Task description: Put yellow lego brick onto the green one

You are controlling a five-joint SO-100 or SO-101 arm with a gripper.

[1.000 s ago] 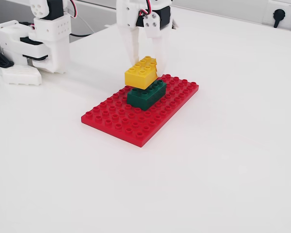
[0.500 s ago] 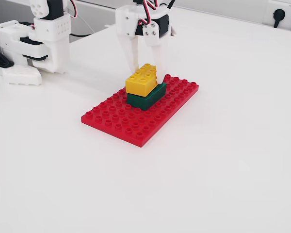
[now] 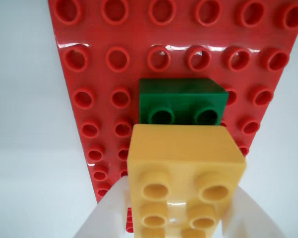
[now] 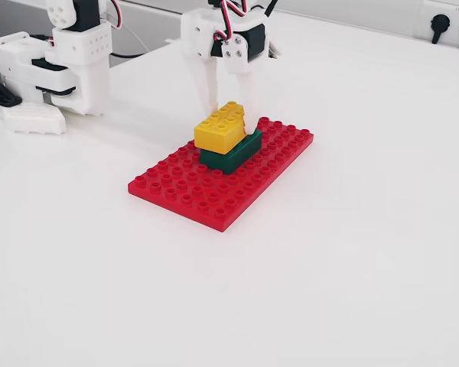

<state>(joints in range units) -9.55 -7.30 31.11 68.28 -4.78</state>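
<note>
Bricks are the main thing here: a bright yellow plastic block with studs on top [image 4: 222, 126] sits on a dark green plastic block of the same size [image 4: 233, 154], and the green one stands on a big flat red studded plate [image 4: 191, 191] on the white surface [image 4: 352, 252]. The white jaws [image 4: 231, 115] come down from above and squeeze the yellow block from both sides, with one white finger [image 3: 107, 218] on its left and the other on its right in the wrist view. In that view the yellow block [image 3: 186, 168] does not cover the whole green block [image 3: 181, 99]. Two green studs still show past its far end, so the yellow block sits a bit too far toward the camera. In the fixed view it also looks a little crooked and a little tipped, not flat. I cannot tell if its studs have clicked in. The step in hand looks like the setting down, and it is almost done. The next move, I think, calls for a small slide so the two blocks line up, then a soft push straight down, and only then letting go. If the jaws let go too soon, the yellow block might tip off to one side.
</note>
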